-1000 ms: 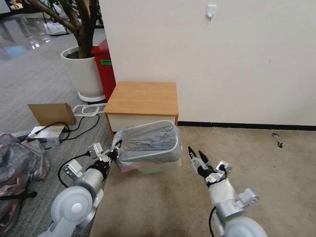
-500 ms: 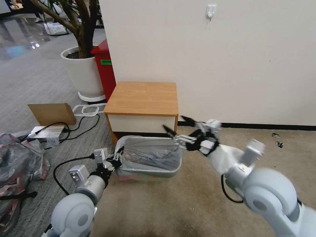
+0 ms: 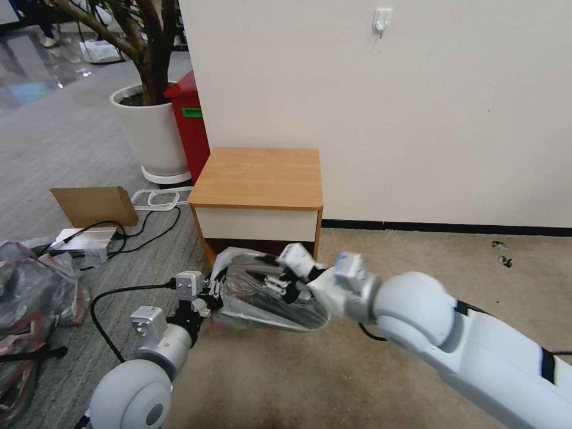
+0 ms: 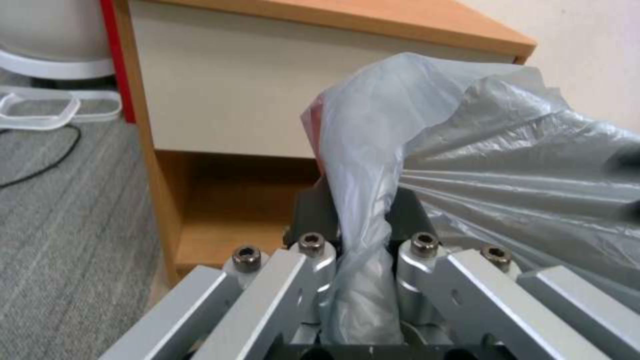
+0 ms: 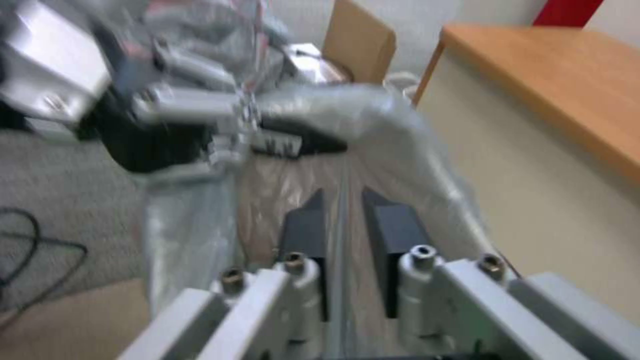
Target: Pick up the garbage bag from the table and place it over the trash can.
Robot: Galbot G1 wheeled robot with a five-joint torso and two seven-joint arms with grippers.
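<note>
- Step in hand, as I judge it: seating the thin translucent grey plastic garbage bag (image 3: 271, 292), draped over the trash can on the carpet before the orange-brown wooden surface (image 3: 257, 177)
- Left claw (image 4: 363, 220) clenched on the bag's rim
- Right claw (image 5: 343, 225) inside the bag mouth (pads slightly parted, grasping nothing)
- Next move calls for closing the right claw
- Count: one bag, two claws

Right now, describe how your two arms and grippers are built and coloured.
Both arms are pale grey-white with big rounded joints; the right arm carries black bands. A black cable loops from the left arm across the floor. The left gripper and the right gripper have bare aluminium linkage bars with hex-socket bolts and flat black fingers.
</note>
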